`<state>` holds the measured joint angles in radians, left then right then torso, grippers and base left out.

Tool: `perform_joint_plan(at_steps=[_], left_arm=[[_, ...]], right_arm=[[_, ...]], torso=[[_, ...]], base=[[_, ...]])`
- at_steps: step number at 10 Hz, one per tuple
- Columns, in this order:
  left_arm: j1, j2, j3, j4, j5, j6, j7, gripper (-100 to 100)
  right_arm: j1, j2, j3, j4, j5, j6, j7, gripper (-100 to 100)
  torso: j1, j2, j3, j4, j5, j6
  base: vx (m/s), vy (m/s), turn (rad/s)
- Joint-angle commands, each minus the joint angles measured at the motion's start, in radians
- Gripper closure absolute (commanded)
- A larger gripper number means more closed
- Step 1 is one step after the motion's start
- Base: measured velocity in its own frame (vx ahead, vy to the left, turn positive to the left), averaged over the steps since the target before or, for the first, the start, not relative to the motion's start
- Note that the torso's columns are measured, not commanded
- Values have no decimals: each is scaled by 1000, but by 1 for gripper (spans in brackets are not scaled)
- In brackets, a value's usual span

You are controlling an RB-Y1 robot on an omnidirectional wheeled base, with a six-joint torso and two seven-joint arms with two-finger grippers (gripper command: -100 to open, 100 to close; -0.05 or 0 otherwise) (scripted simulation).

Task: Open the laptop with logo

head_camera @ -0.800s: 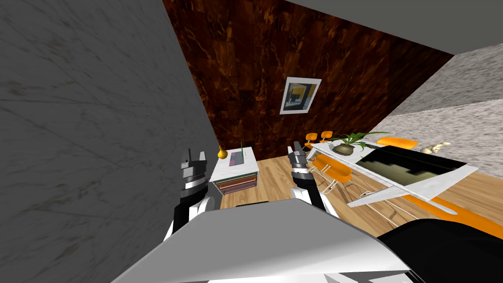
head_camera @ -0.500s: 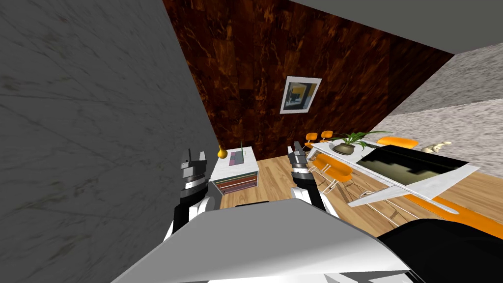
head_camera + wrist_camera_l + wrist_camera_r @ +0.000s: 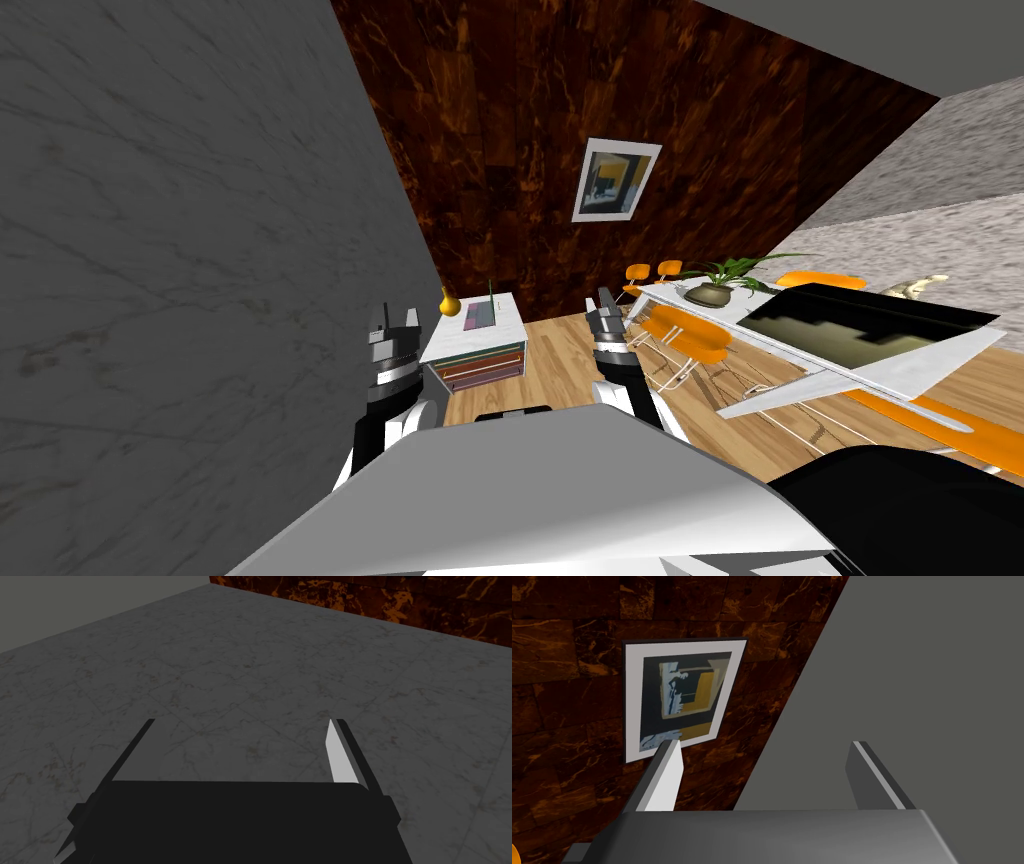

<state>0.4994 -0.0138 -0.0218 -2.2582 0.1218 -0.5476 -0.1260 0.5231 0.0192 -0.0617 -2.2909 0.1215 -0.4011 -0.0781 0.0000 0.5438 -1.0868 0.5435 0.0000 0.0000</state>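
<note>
Robot's just shuffled a bit, still far off. The laptop [image 3: 479, 316] lies flat on the white cabinet [image 3: 503, 340], well ahead. Left gripper [image 3: 394, 319] and right gripper [image 3: 603, 301] both gape wide, empty.

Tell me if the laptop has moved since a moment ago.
No. The laptop still lies beside the yellow vase on the white cabinet; my head camera shifted instead.
</note>
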Motion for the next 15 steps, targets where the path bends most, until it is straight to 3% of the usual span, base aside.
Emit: perform_joint_plan(at_steps=[1, 2, 4, 8, 15], left_arm=[[0, 0, 0, 0, 0, 0, 0, 0], [-6, 36, 6, 9, -2, 5, -2, -100], [-19, 84, 19, 30, -6, 17, -8, -100], [-62, 144, 62, 97, -21, 56, -25, -100], [-162, 161, 161, 252, -54, 147, -66, -100]], right_arm=[[0, 0, 0, 0, 0, 0, 0, 0], [0, 0, 0, 0, 0, 0, 0, 0], [0, 0, 0, 0, 0, 0, 0, 0], [0, 0, 0, 0, 0, 0, 0, 0], [0, 0, 0, 0, 0, 0, 0, 0]], torso=[[0, 74, -148, 74, 0, 0], [0, 148, -295, 148, 0, 0], [-1, 190, -384, 190, 0, 0], [0, 194, -389, 194, 0, 0], [0, 194, -389, 194, 0, 0]], base=[[0, 0, 0], [14, -13, -8], [20, -43, -10], [41, -77, -18], [65, -103, -22]])
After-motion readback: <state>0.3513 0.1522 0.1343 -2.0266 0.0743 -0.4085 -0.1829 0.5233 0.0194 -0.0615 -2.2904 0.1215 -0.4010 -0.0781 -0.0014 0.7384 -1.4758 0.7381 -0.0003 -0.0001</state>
